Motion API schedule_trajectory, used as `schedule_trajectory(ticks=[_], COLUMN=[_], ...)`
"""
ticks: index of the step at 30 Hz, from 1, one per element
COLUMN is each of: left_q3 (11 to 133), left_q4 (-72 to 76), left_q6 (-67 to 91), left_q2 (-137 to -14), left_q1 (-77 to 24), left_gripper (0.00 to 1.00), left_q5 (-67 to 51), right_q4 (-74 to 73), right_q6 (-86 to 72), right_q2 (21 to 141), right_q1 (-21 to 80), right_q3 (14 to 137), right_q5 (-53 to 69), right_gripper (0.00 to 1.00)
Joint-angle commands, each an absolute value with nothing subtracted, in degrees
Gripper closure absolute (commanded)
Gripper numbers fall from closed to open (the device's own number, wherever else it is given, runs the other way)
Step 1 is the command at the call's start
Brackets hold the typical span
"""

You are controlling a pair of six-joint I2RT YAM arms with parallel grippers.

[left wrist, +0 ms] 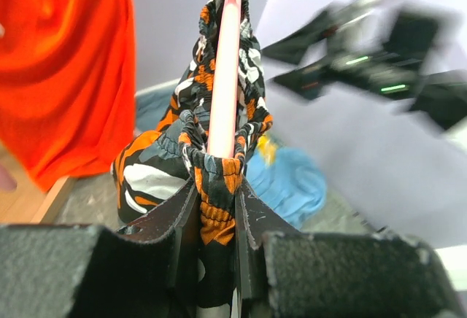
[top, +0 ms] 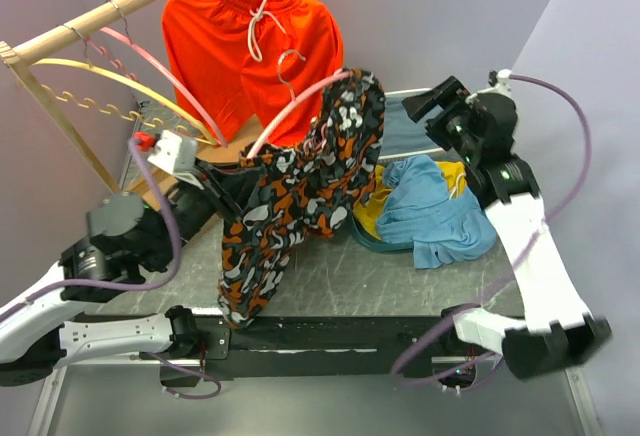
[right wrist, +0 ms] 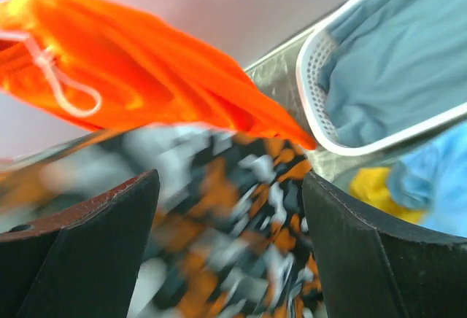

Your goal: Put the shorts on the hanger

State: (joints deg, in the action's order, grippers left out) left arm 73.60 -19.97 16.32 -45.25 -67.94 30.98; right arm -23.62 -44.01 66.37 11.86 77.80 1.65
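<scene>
The camouflage shorts [top: 300,191] hang draped over the pale pink hanger [top: 300,106], whose hook [top: 290,56] points up and is free of the rail. My left gripper [top: 232,178] is shut on the shorts' waistband at the hanger's lower left end. In the left wrist view the jaws [left wrist: 217,190] pinch the bunched waistband [left wrist: 215,208], with the pink hanger arm [left wrist: 222,77] running up from it. My right gripper [top: 428,108] is open and empty, just right of the shorts' upper end. In the right wrist view it [right wrist: 230,179] hovers over the blurred shorts [right wrist: 233,216].
A wooden rack [top: 110,11] at the back left carries a yellow hanger [top: 100,68], another pink hanger [top: 150,56] and plain orange shorts [top: 250,41]. A white basket [top: 400,93] with cloth stands behind. A blue cloth [top: 435,211] and a yellow cloth [top: 372,211] lie to the right.
</scene>
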Motion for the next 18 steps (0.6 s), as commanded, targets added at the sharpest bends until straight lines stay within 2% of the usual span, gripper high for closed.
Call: schedule_trajectory(ticks=[1, 9, 18], left_q3=[80.6, 82.7, 78.0], left_q4=[-10.5, -5.5, 2.1], left_q6=[15.5, 15.6, 20.1], left_q2=[-44.9, -45.8, -47.7], left_q1=[-67.9, -67.9, -67.9], left_gripper=[0.99, 0.99, 0.99], left_q5=[27.0, 26.9, 39.7], right_q4=[-11.6, -6.9, -6.8], right_q6=[-49.9, -49.0, -49.7], right_q2=[78.8, 92.2, 92.5], right_q1=[9.2, 15.1, 27.2], right_q3=[77.0, 83.1, 79.6], right_q5=[12.3, 15.0, 13.5], right_gripper=[0.14, 0.16, 0.18])
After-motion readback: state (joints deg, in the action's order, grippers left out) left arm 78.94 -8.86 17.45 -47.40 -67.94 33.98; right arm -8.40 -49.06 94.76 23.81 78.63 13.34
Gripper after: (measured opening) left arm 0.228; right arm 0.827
